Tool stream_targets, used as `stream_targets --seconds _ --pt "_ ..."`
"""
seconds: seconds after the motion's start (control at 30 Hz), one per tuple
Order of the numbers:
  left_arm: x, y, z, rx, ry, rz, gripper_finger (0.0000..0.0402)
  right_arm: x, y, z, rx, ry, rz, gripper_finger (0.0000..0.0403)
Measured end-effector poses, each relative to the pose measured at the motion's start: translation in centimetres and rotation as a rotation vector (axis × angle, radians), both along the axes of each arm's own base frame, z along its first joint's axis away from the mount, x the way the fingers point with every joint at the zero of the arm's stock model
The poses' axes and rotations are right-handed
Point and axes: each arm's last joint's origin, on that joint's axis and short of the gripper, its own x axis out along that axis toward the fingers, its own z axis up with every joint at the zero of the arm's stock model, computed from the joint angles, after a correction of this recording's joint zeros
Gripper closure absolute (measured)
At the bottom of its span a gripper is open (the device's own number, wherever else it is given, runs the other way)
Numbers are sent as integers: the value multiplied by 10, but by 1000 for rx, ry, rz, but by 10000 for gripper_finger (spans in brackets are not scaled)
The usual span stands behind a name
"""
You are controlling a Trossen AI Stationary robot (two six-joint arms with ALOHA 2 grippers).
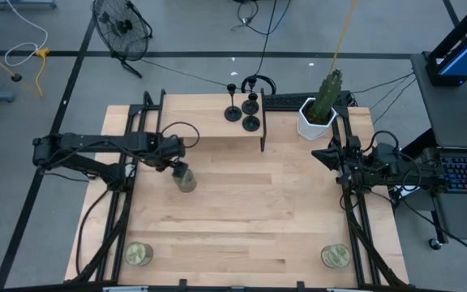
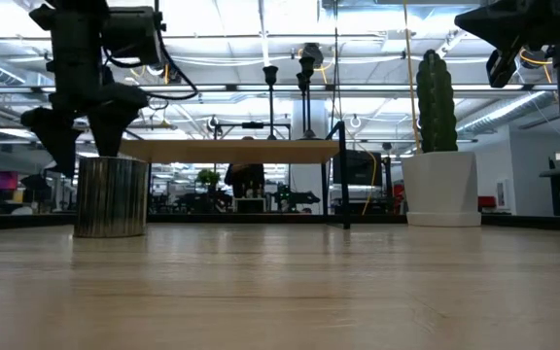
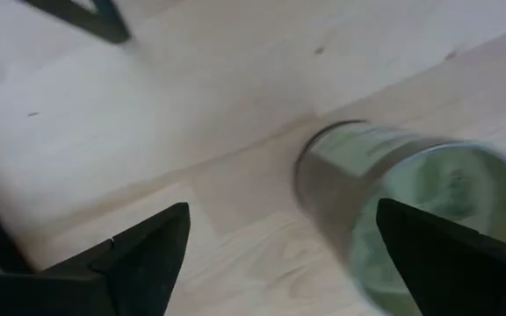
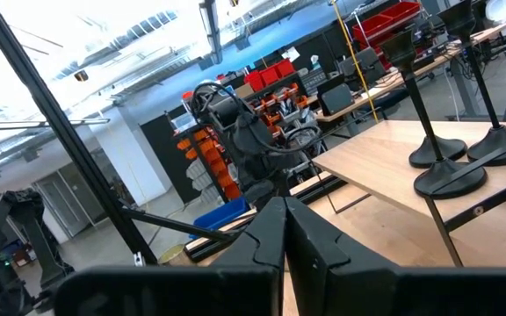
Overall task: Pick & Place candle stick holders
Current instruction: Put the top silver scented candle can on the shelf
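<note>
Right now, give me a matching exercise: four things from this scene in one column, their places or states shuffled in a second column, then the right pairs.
Things
1. three small black metal candle stick holders
2. round greenish-gold glass jar candle
3. green cactus in a white pot
4. right gripper

Places or states
A. shut, at the table's right edge
B. standing on the table directly under the open left gripper
C. at the table's far right corner
D. grouped on the raised wooden shelf

Pairs: 1-D, 2-B, 3-C, 4-A
</note>
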Motion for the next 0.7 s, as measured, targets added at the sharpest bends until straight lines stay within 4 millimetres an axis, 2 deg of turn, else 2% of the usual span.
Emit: stream_targets --seconds 0.3,0.7 --pt "-3 3 0 -3 23 -9 69 0 0 0 0 0 0 403" --pt "-3 3 0 7 25 -2 142 0 0 0 0 0 0 403"
